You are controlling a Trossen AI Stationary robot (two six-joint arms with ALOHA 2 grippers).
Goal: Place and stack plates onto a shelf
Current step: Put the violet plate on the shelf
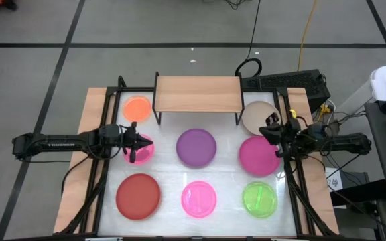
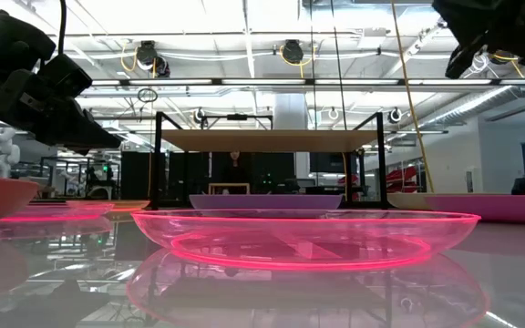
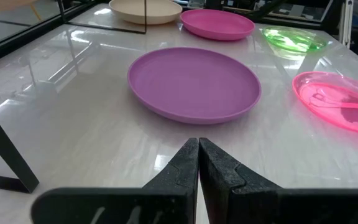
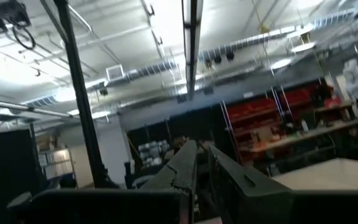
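Nothing lay on the shelf (image 1: 198, 93) yet, so stacking had not begun, by the look of it. The eight plates were spread over the table (image 1: 94, 107) around and in front of the shelf, the purple plate (image 1: 196, 147) just before it. The left gripper (image 1: 133, 144) hovered over a pink plate (image 1: 143, 148) left of the purple one, fingers clenched on nothing. The right gripper (image 1: 273, 130), also clenched and empty, sat between the beige plate (image 1: 255, 115) and magenta plate (image 1: 256, 156). Next, a gripper would likely need to open and take a rim.
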